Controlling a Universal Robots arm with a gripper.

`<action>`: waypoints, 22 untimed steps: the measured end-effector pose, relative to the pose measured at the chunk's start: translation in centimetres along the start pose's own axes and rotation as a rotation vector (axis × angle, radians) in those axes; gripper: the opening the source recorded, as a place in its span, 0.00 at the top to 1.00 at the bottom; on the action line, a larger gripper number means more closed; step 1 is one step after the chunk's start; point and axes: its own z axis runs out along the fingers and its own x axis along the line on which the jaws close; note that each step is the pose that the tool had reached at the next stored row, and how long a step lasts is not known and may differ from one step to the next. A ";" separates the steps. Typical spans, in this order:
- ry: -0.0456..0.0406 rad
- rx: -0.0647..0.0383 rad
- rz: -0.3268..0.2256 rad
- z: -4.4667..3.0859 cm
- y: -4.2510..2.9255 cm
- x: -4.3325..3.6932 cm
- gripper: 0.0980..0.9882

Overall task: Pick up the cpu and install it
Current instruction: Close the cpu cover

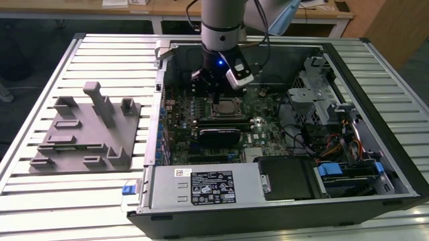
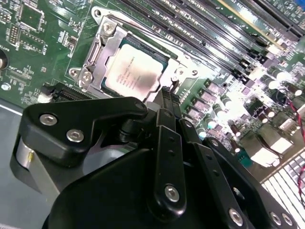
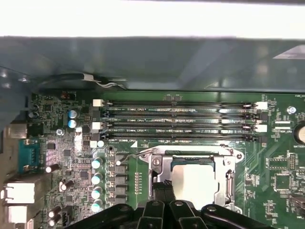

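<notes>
Silvery cpu [image 2: 131, 71] seen seated flat within metal socket frame [image 2: 102, 44] on green motherboard [image 1: 268, 136], pale top exposed. Gripper [image 2: 167, 93] poised just over socket, fingertips pressed together, nothing clamped between them; tips placed at cpu's edge, contact not determinable. Motherboard housed in open black computer case [image 1: 201, 223], laid on slatted metal table [image 1: 67, 203]. Grey power supply box [image 1: 201, 187] and bundled cables [image 1: 335, 148] also held in case. Grey fixture [image 1: 84, 133] set on table outside case, toward exterior view's left, well apart from cpu.

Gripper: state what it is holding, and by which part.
Nothing is held. The gripper is shut and empty, its tips near one edge of the cpu, which lies flat in the motherboard socket.
</notes>
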 end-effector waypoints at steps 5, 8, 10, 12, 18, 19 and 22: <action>0.0000 0.001 0.000 -0.80 0.01 -0.01 0.99; 0.0001 0.001 0.000 -1.25 0.01 -0.01 0.99; -0.0001 0.001 0.000 -1.31 0.01 -0.02 0.99; -0.0001 0.001 0.000 -1.32 0.01 -0.01 0.99; 0.0000 0.001 0.000 -1.33 0.01 -0.56 0.99; 0.0000 0.001 0.000 -1.33 0.02 -0.75 0.99; 0.0001 0.001 0.000 -1.32 0.02 -1.37 0.99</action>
